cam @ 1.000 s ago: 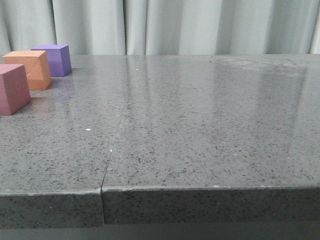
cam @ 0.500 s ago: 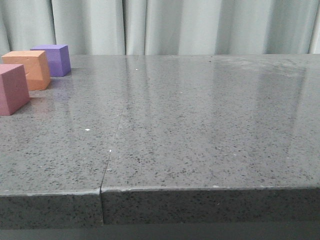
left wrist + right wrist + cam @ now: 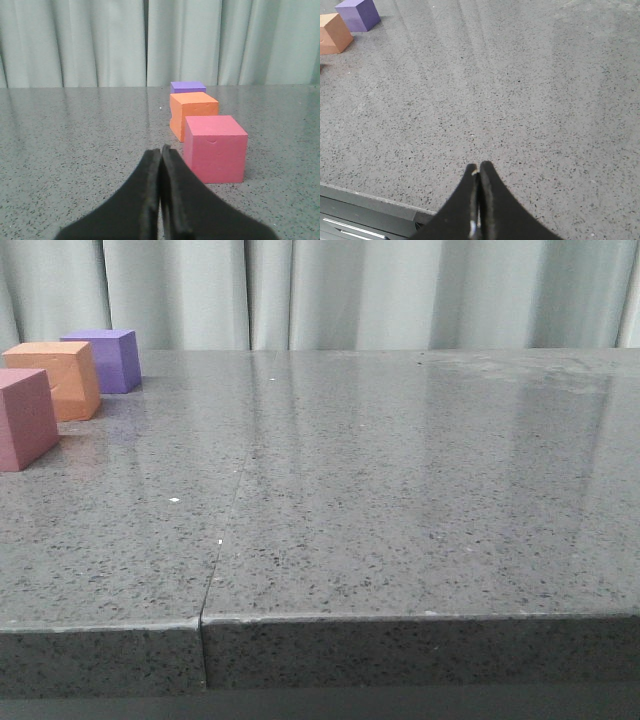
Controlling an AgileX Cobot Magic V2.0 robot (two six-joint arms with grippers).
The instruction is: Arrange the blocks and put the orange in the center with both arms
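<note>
Curtained lab, speckled stone table [image 3: 400, 490]

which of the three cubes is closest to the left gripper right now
The pink cube: it sits just beside the left gripper; the orange cube and purple cube line up behind it.

Speckled grey stone table [image 3: 400, 500], seam down its left part — pink cube [image 3: 25, 418], orange cube [image 3: 60, 378], purple cube [image 3: 105, 358] in a row

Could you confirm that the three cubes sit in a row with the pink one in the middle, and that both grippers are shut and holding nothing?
Not quite: the orange cube is in the middle, between the purple cube and the pink cube, as the left wrist view shows. The rest holds: the left gripper and right gripper are both shut and holding nothing.
</note>
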